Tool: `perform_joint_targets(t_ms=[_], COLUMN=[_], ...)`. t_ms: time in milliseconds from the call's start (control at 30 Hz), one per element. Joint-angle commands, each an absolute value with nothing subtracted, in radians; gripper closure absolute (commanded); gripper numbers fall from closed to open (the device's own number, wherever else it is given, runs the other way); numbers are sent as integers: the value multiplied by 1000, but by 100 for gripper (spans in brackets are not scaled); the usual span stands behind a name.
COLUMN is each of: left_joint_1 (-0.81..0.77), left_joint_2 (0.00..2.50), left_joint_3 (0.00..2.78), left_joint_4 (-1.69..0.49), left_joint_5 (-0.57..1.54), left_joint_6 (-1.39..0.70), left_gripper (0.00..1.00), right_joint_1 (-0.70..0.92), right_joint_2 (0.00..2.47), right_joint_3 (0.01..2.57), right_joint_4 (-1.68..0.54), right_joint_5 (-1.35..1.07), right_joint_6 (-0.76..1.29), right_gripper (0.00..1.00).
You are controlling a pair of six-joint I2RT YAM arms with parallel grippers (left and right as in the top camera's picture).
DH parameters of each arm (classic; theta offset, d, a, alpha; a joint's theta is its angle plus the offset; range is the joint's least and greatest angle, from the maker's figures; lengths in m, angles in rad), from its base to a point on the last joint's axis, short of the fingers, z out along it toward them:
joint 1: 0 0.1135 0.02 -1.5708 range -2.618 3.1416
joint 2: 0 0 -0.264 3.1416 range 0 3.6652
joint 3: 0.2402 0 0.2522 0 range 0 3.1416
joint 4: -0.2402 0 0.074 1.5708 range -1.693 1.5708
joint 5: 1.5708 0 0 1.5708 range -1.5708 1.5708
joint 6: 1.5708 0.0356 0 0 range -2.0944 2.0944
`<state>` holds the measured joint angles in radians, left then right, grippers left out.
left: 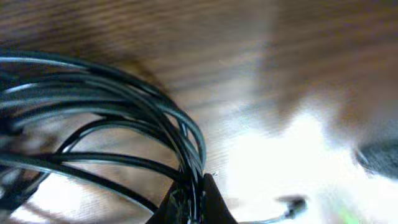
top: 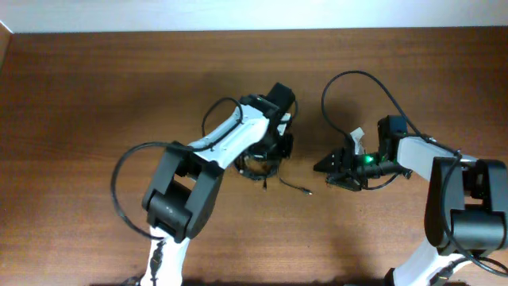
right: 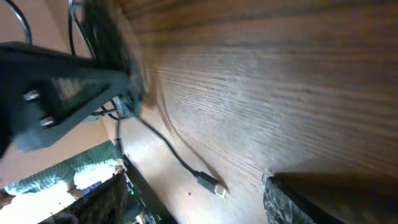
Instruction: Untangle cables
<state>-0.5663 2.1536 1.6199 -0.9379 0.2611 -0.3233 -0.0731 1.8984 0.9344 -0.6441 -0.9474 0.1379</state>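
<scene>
The cables are a bundle of thin black loops on the wooden table at mid-frame. In the left wrist view the loops fan out to the left and run together between my left gripper's fingers, which are shut on them. My left gripper sits right over the bundle. One loose cable end with a silvery-tipped plug trails right on the table; it also shows in the right wrist view and, blurred, in the left wrist view. My right gripper is open and empty, just right of that plug.
A thicker black arm wire arcs over the table behind the right arm. Another one loops out to the left of the left arm. The left arm's gripper body shows at the left of the right wrist view.
</scene>
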Motion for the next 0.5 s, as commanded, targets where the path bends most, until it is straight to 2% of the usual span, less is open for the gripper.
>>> perform_joint_targets(t_ms=[0, 100, 167, 233, 300, 400, 467], left_joint_1=[-501, -464, -442, -435, -435, -434, -434], left_joint_2=[1989, 1946, 1945, 1945, 1945, 1945, 1945], left_joint_3=[1660, 1660, 1660, 1660, 1660, 1660, 1659], left_joint_4=[-967, -975, -975, -975, -990, -1043, -1067], left_joint_5=[559, 822, 994, 1069, 1095, 1104, 1104], left_joint_6=[-18, 145, 233, 264, 292, 309, 309], left_gripper=[100, 100, 100, 100, 100, 100, 100], right_joint_1=[-109, -112, -112, -112, -112, -112, -112], right_joint_2=[1906, 1906, 1906, 1906, 1906, 1906, 1906], right_joint_3=[926, 926, 926, 926, 926, 926, 925], right_joint_4=[-664, -666, -670, -694, -731, -737, -746], right_joint_5=[-1085, -1092, -1139, -1261, -1373, -1400, -1459], right_joint_6=[6, 6, 4, -60, -145, -154, -154], right_gripper=[23, 14, 12, 12, 16, 27, 29])
